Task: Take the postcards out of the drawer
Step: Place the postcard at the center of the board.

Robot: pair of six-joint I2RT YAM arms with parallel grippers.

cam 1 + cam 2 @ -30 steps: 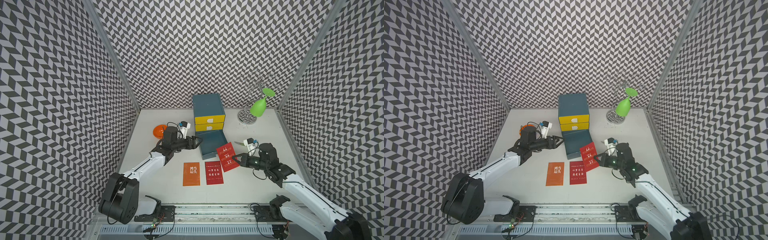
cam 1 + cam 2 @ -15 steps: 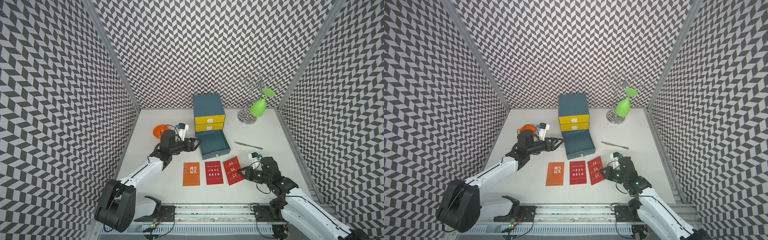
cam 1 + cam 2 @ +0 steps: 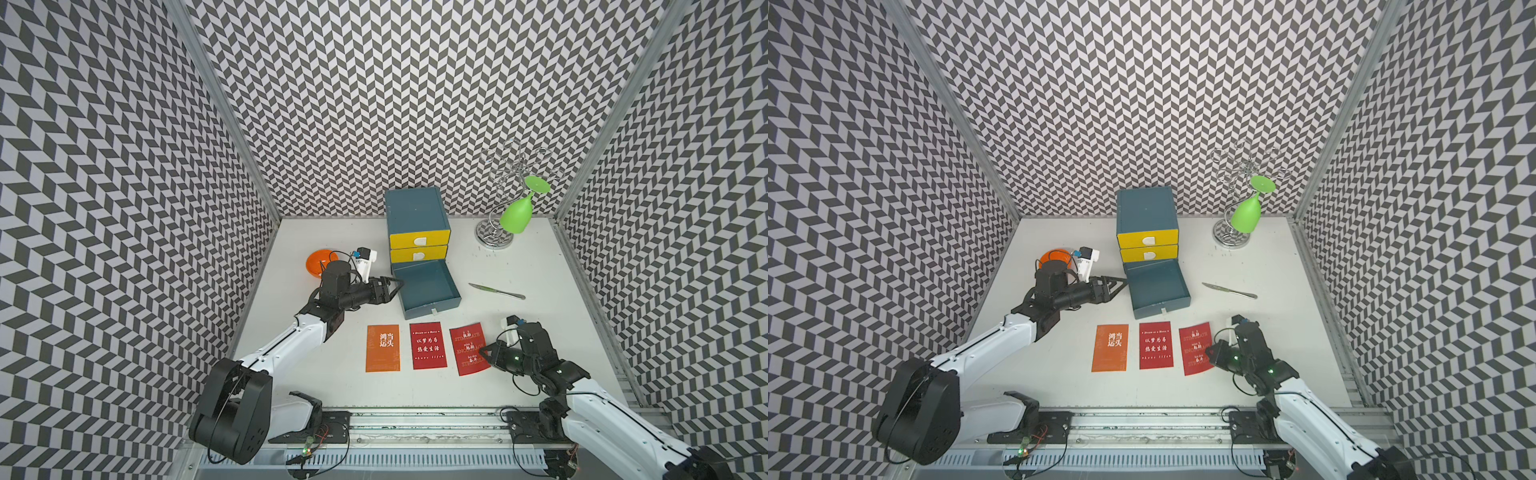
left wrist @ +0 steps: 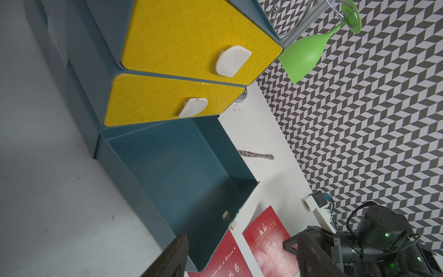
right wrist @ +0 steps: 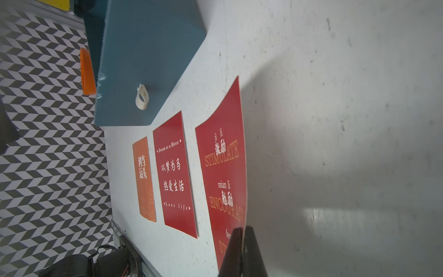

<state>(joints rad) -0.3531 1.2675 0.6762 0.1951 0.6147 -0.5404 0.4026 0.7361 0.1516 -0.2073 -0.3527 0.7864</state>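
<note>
At desk (image 3: 540, 332) front, my right claw (image 3: 487, 357), arm low, pinches rightmost card (image 3: 465, 345) edge, lower text hidden; left claw (image 3: 397, 286) level, spread wide, empty.

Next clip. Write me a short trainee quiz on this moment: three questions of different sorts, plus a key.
1. True or false: the open drawer has a card inside it.
2. What is the right gripper shut on? A. orange card B. red STIMULATE card C. knife
3. Fill in: ___ cards are out of the drawer.
Key: 1 false; 2 B; 3 three.
</note>
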